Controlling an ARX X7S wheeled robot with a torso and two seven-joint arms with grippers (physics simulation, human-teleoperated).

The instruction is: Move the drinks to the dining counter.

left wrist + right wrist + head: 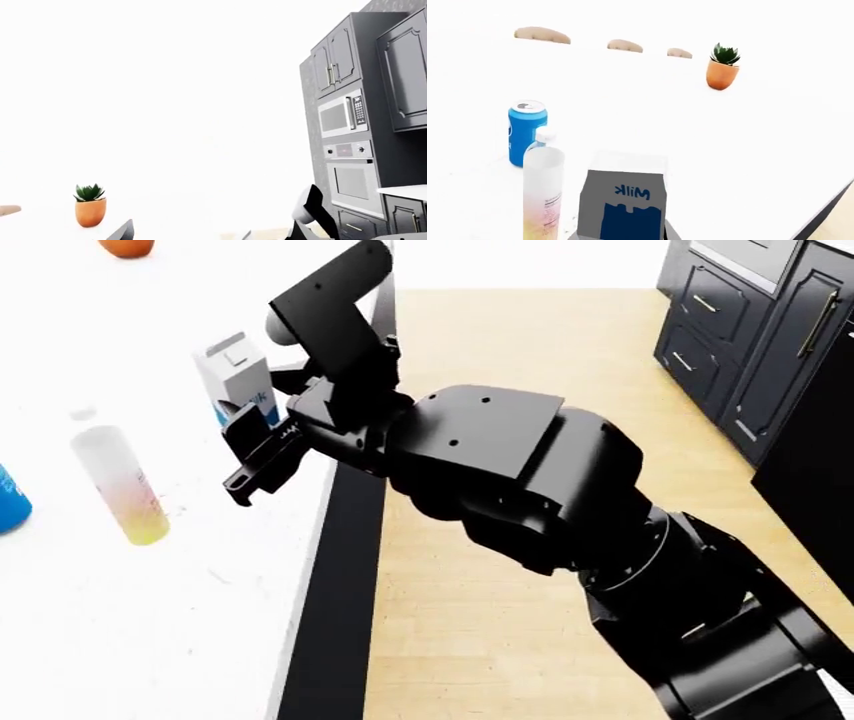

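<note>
Two drinks stand upright on the white tabletop near its black edge. Across the floor from the dark cabinets, the right tool reaches over that edge, closed, its fingers holding the milk carton. The white bottle stands nearby, then the blue cola can. The left tool's state cannot be told. A potted succulent sits well apart.

The robot's glossy black right arm is built of bulky, rounded, faceted shell segments dotted with small dark screw holes, joined by ribbed cylindrical rings, and narrows to a flat angular black plate and a slim black tool with thin notched fingers.
</note>
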